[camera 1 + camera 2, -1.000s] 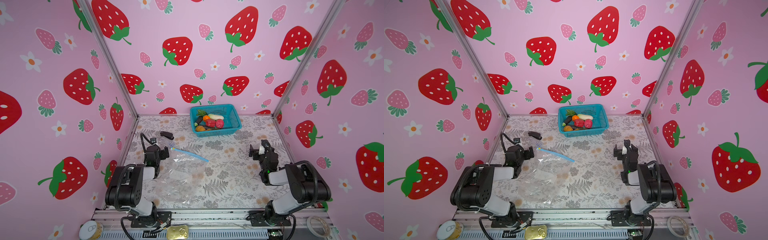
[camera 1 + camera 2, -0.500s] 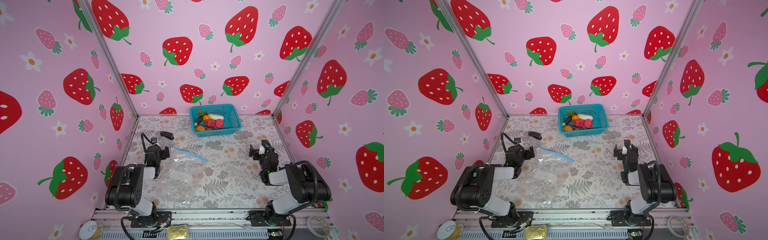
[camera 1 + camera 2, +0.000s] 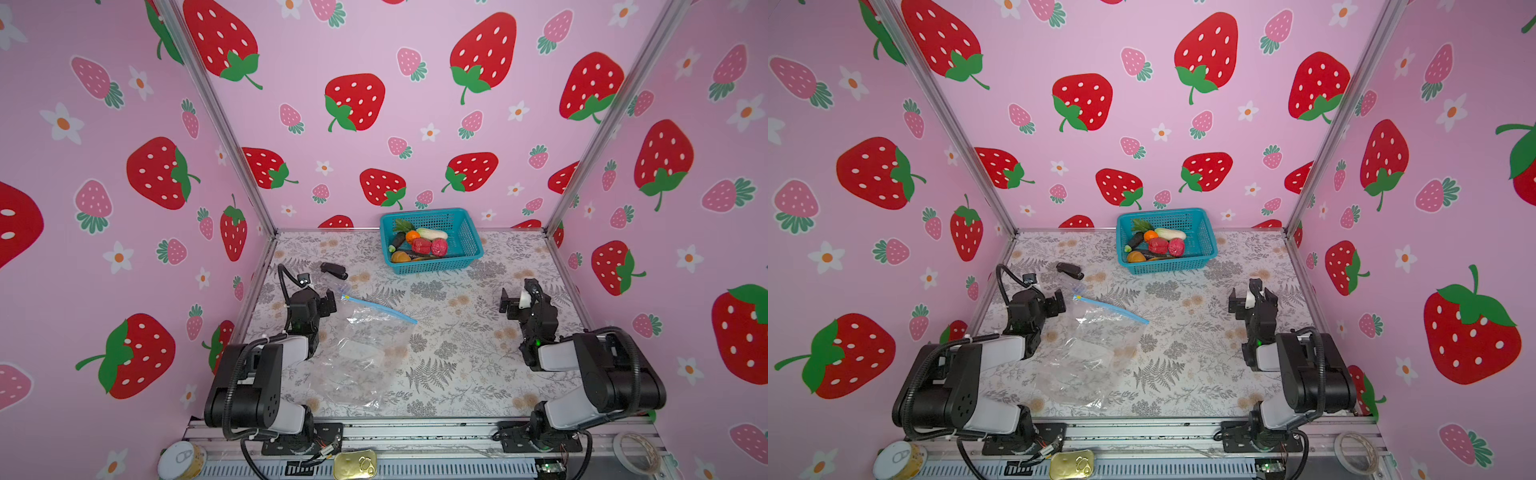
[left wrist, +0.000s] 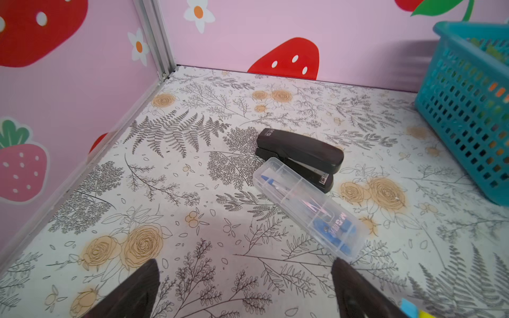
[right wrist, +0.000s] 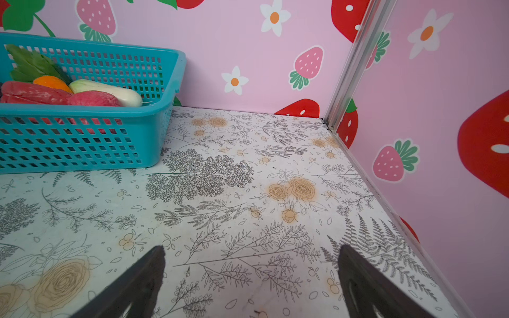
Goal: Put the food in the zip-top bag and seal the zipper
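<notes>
Food [image 3: 422, 246] all in basket [image 3: 469, 243], none bagged. Left gripper [image 4: 245, 275] and right gripper [image 5: 250, 261] gape empty; bag [image 3: 361, 353], before the basket, likely needs opening first.

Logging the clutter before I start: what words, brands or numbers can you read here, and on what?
"M&G": white letters on the blue insert inside the clear case; the letters after it are blurred.
Black stapler: small white mark on its end, too small to read.
No other text is visible.

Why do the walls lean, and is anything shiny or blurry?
In both top views: wide lens splays the walls, zip-top bag glints white; left wrist view: basket blurs at the edge; right wrist view: right gripper looks soft.
</notes>
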You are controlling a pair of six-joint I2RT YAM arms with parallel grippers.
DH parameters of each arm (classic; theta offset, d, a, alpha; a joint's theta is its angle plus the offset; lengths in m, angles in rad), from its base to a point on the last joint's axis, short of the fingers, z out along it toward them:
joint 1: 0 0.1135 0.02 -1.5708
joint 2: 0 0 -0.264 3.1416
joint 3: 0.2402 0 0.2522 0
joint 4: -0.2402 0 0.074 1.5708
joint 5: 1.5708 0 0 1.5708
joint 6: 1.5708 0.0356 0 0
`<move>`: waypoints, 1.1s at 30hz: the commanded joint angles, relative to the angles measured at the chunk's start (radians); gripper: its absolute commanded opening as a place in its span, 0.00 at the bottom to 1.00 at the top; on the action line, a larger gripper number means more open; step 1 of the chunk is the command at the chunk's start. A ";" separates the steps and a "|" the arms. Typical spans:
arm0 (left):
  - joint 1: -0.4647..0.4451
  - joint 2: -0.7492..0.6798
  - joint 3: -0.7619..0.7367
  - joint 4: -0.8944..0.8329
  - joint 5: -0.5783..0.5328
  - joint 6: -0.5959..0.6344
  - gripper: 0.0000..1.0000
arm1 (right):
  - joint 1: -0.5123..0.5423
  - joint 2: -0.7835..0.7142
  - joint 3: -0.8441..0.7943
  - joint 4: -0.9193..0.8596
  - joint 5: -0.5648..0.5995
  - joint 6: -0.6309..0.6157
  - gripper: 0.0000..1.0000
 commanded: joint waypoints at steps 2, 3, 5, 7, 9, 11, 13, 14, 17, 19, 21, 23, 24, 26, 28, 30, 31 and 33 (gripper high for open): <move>-0.004 -0.082 0.068 -0.148 -0.083 -0.023 0.99 | 0.025 -0.123 0.111 -0.258 0.070 0.053 0.99; -0.004 -0.096 0.100 -0.212 -0.100 -0.034 0.99 | 0.031 -0.145 0.144 -0.335 0.089 0.112 1.00; -0.004 -0.117 0.200 -0.364 -0.103 -0.075 0.99 | 0.033 -0.171 0.229 -0.460 0.064 0.240 0.97; -0.005 -0.108 0.307 -0.507 -0.062 -0.121 0.99 | 0.044 -0.164 0.306 -0.552 0.035 0.341 0.93; -0.010 -0.072 0.424 -0.639 -0.011 -0.179 0.99 | 0.056 -0.133 0.376 -0.620 -0.019 0.396 0.92; -0.016 -0.009 0.566 -0.763 0.054 -0.242 0.99 | 0.072 -0.082 0.454 -0.678 -0.059 0.440 0.91; -0.025 0.059 0.679 -0.848 0.125 -0.287 0.99 | 0.079 -0.022 0.522 -0.711 -0.118 0.464 0.91; -0.034 0.093 0.733 -0.875 0.151 -0.312 0.99 | 0.079 0.013 0.560 -0.724 -0.153 0.481 0.91; -0.065 0.177 0.841 -0.893 0.235 -0.361 0.99 | 0.079 0.103 0.663 -0.760 -0.232 0.504 0.91; -0.094 0.233 0.917 -0.898 0.279 -0.383 0.99 | 0.079 0.162 0.734 -0.788 -0.262 0.503 0.92; -0.119 0.291 0.992 -0.910 0.308 -0.396 0.99 | 0.074 0.218 0.796 -0.803 -0.295 0.504 0.92; -0.134 0.361 1.069 -0.919 0.364 -0.420 0.99 | 0.064 0.285 0.866 -0.827 -0.331 0.509 0.93; -0.140 0.390 1.103 -0.928 0.381 -0.431 0.99 | 0.059 0.314 0.897 -0.840 -0.346 0.512 0.93; -0.151 0.457 1.168 -0.935 0.420 -0.459 0.99 | 0.045 0.379 0.965 -0.867 -0.376 0.523 0.93; -0.158 0.517 1.221 -0.940 0.451 -0.476 1.00 | 0.032 0.431 1.015 -0.872 -0.411 0.525 0.93; -0.167 0.571 1.266 -0.945 0.473 -0.489 0.99 | 0.023 0.475 1.063 -0.876 -0.433 0.524 0.91; -0.170 0.599 1.294 -0.943 0.486 -0.496 0.99 | 0.019 0.497 1.088 -0.880 -0.450 0.524 0.90; -0.174 0.646 1.337 -0.942 0.503 -0.506 0.98 | 0.018 0.533 1.122 -0.883 -0.466 0.520 0.89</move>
